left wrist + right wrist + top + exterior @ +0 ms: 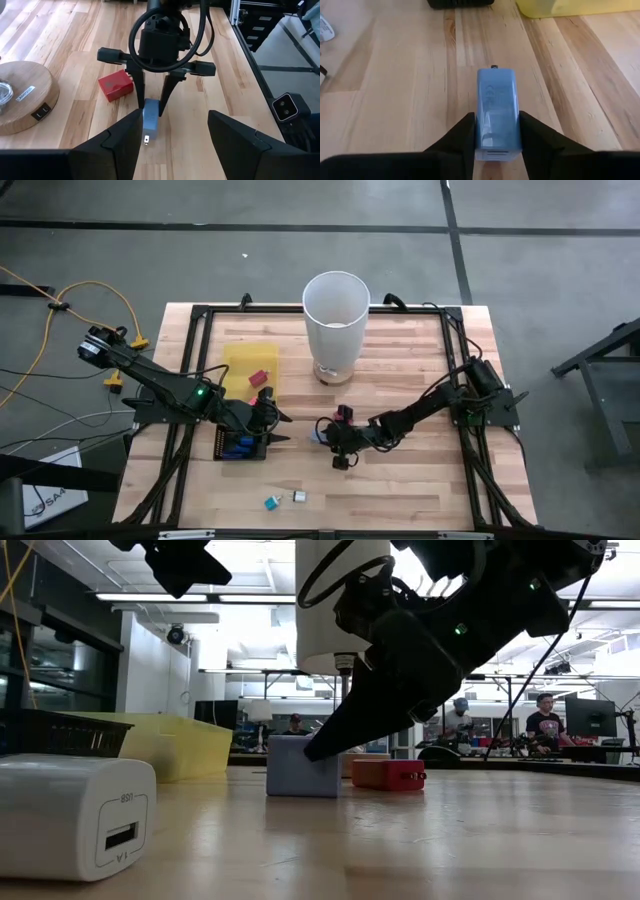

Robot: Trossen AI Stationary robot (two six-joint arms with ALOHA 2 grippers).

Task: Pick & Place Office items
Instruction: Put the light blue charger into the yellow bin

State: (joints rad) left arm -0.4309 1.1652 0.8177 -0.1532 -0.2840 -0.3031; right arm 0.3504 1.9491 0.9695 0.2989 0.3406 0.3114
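Right hand [496, 131] is closed narrow on the light-blue charger block [498, 105] resting mid-tabletop [395, 100] w/ only the tips gripping near one end, so it could pivot & slip on lift; left hand [172, 132] waits wide open nearby.

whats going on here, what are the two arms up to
The right gripper is down at the middle of the table, its fingers on either side of a light blue block that sits on the wood. A red block lies just beside it. The left gripper hangs open over the black mesh tray, by the yellow tray. The white lamp stands behind.
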